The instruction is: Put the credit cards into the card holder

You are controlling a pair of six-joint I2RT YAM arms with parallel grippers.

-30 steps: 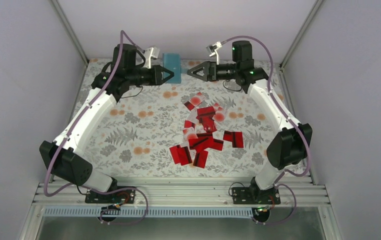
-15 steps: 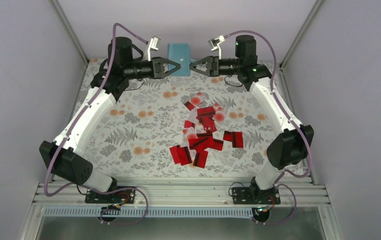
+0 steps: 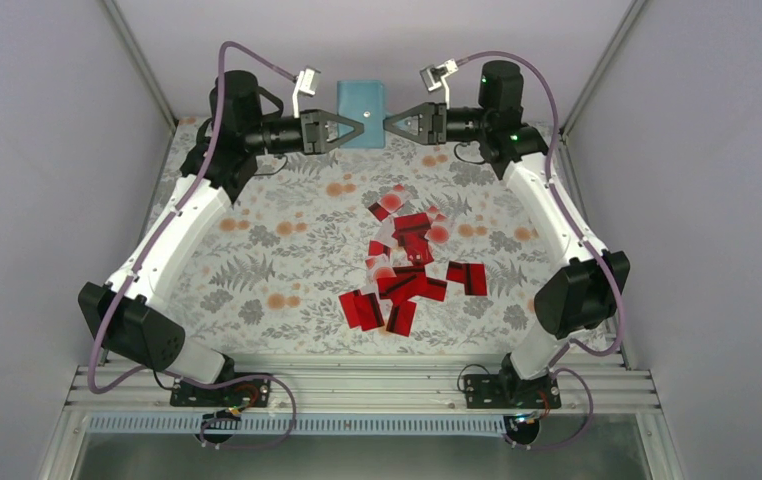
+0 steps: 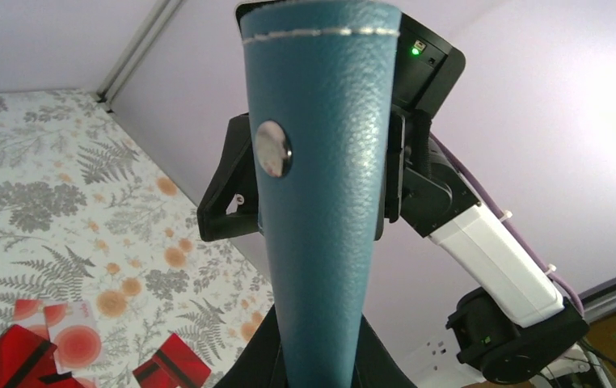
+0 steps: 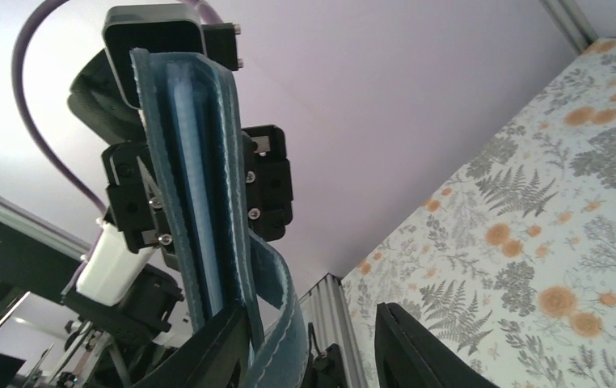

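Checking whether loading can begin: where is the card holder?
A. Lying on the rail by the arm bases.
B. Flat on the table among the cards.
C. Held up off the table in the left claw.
C: the left claw is shut on the holder, which hangs in the air at the far end, away from the cards.

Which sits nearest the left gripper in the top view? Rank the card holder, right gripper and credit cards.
1. card holder, gripped in the left gripper itself.
2. right gripper, just across the holder, to the right.
3. credit cards, scattered far off toward the near edge.
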